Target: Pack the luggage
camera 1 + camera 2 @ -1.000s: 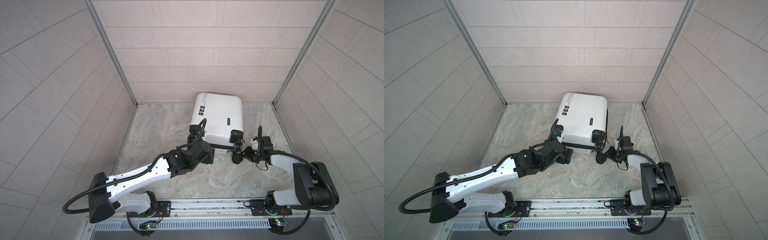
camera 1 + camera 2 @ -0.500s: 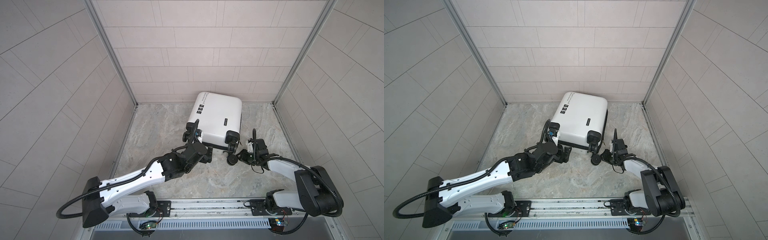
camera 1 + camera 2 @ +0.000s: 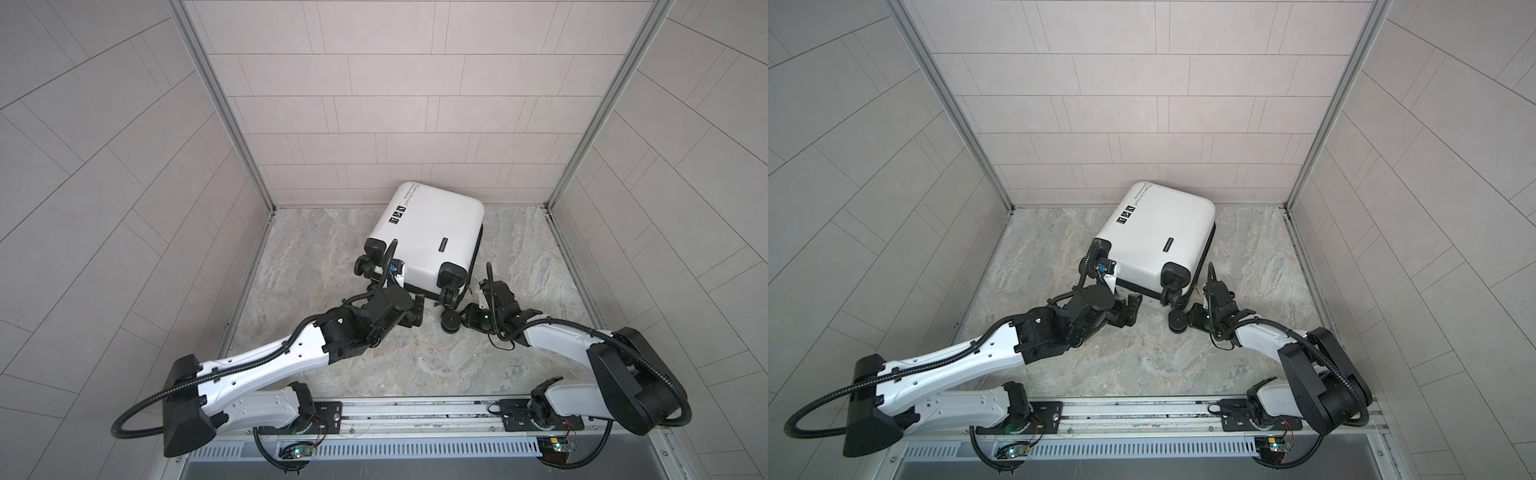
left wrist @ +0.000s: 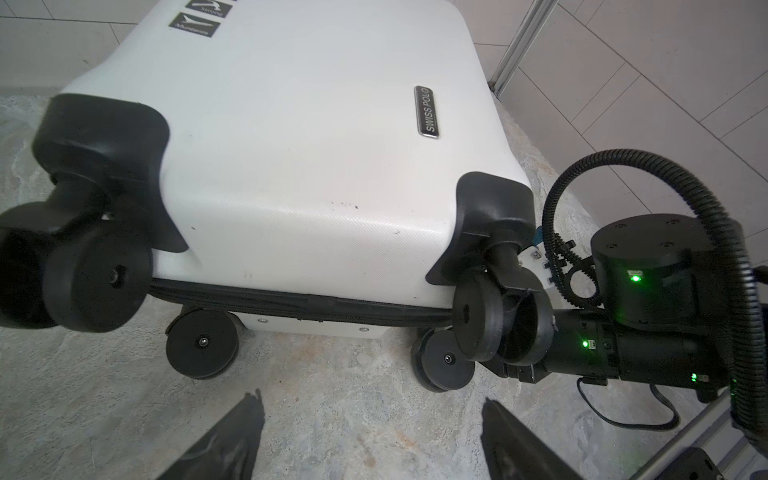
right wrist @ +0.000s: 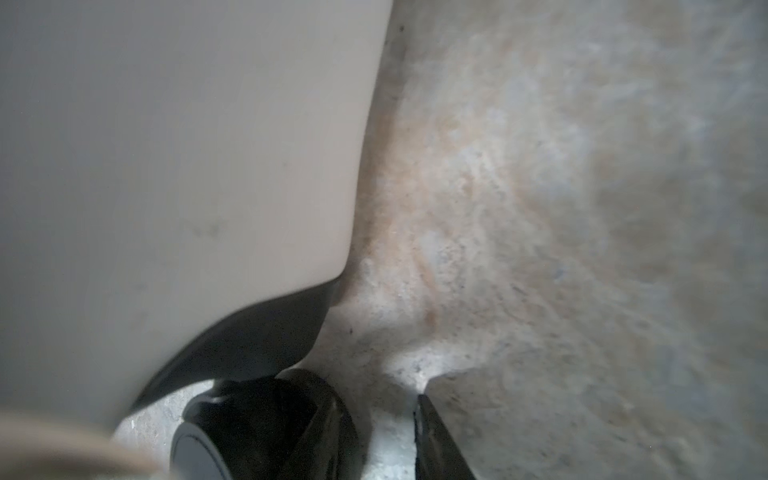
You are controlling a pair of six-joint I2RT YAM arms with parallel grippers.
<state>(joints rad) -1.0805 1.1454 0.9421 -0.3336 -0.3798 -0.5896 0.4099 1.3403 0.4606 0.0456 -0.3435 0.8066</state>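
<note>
The luggage [image 3: 432,232] [image 3: 1163,237] lies flat and zipped shut on the stone floor near the back wall, turned askew, with its black wheels toward me. My left gripper [image 3: 415,313] [image 3: 1130,309] [image 4: 371,399] hovers open just short of the wheel end, with only bare floor between its fingers. My right gripper [image 3: 464,316] [image 3: 1192,318] [image 5: 374,399] sits low at the near right corner, beside the lower wheel [image 3: 451,322] [image 4: 444,361]. Its jaws are slightly apart with floor showing between them, and one finger lies against the wheel [image 5: 199,453]. The white shell [image 5: 166,145] fills half of the right wrist view.
Tiled walls close in the floor on the left, back and right, with metal corner posts [image 3: 224,104] [image 3: 602,104]. The luggage's far end nearly touches the back wall. The arm bases sit on a rail [image 3: 415,415] along the front edge.
The luggage's wheel end has swung to the left, so it now lies more askew. My right gripper has followed the corner wheel leftward and its jaws have parted a little. My left arm has drawn back slightly.
</note>
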